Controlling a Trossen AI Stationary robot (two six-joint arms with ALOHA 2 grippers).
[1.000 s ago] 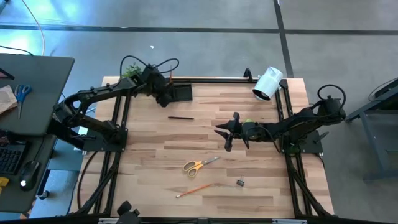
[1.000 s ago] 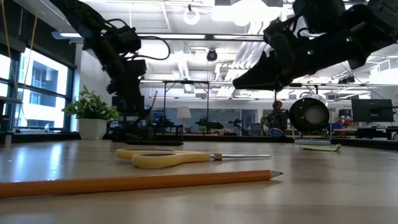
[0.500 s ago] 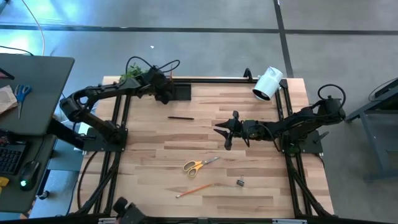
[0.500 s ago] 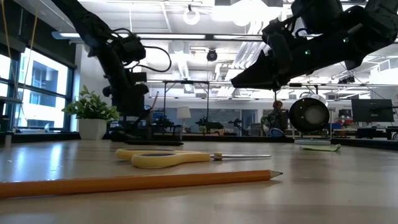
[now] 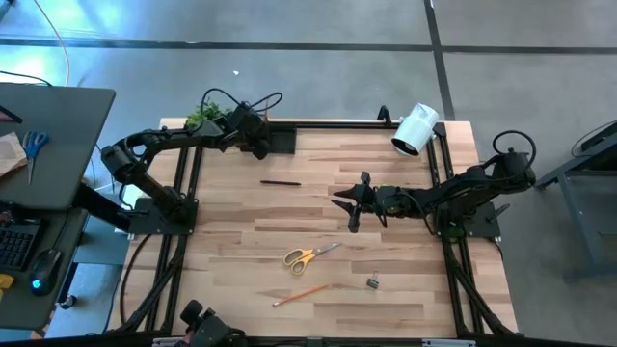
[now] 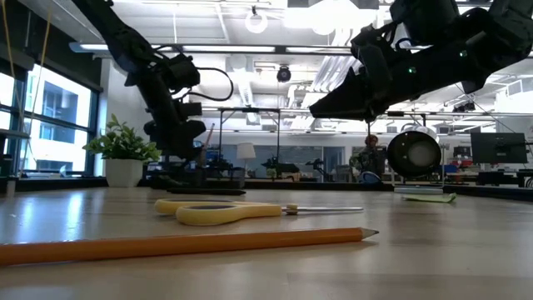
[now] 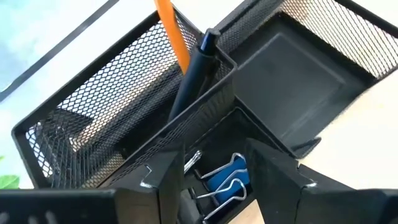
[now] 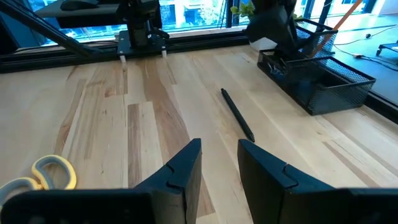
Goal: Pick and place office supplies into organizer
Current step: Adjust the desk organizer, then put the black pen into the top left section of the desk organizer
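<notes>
The left claw hangs with its fingers spread over the black mesh organizer at the counter's far edge, just above a compartment holding a blue binder clip, while an orange pencil and a black pen stand in the taller cup section. The right claw hovers mid-counter, fingers parted and empty, with another black pen lying loose between the two arms. Nearer the front lie the yellow-handled scissors, a second orange pencil and a small binder clip.
</notes>
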